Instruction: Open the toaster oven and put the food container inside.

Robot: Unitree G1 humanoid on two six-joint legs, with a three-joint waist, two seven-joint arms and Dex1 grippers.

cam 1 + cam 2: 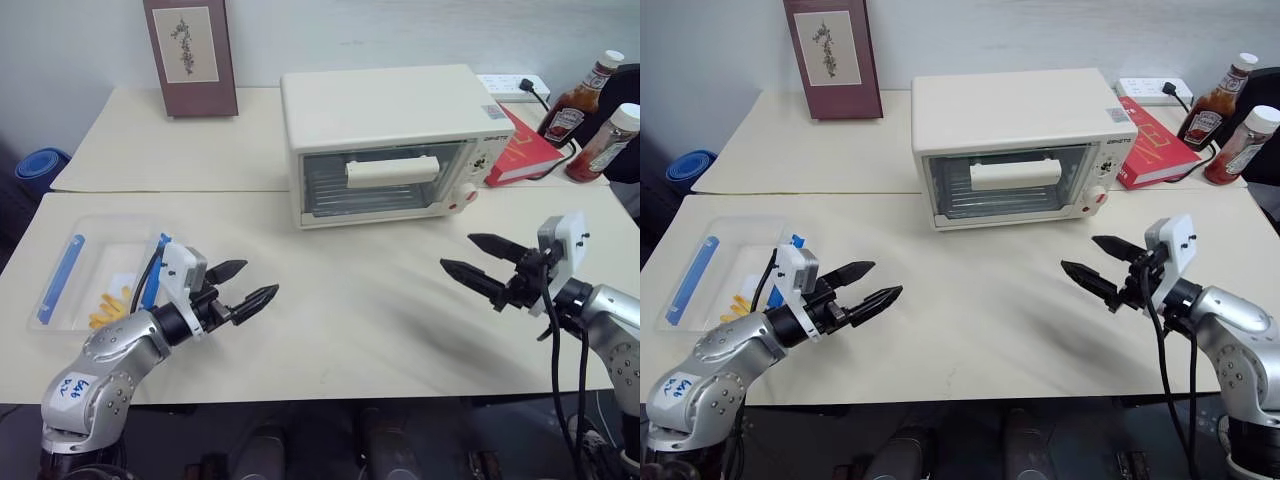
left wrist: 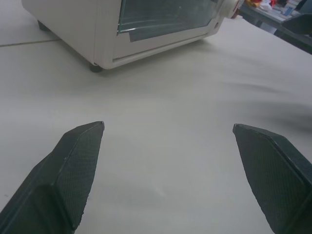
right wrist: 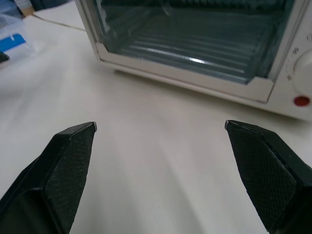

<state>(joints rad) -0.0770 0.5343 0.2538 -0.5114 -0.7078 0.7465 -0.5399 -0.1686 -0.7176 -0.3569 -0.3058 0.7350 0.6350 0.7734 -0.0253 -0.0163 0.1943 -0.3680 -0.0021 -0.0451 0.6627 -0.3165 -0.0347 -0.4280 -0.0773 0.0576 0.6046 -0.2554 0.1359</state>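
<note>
Left eye view has the toaster oven (image 1: 385, 140) at twelve o'clock on the pale table (image 1: 350, 300): a cream-white box, its glass door shut, a cream bar handle (image 1: 392, 171) across the window and knobs down its right panel. The food container (image 1: 95, 270), a clear box with blue side clips and yellow fries inside, lies at nine o'clock near the table's left edge, partly behind the left arm.

Left gripper (image 1: 248, 284) hovers over the table just beside the container at about eight o'clock, its two black fingers spread apart and holding nothing. Right gripper (image 1: 482, 262) hangs at about four o'clock, fingers likewise spread wide and empty.

Right wrist view brings up the wire rack (image 3: 195, 46) behind the glass and a red dot on the knob panel. Left wrist view gives the oven's lower corner and two small feet.

Bare tabletop lies open between the two grippers and in front of the oven door. Behind, at one o'clock, a red book (image 1: 520, 150) and two sauce bottles (image 1: 585, 110) crowd the oven's right side; a framed picture (image 1: 190, 55) stands at eleven.
</note>
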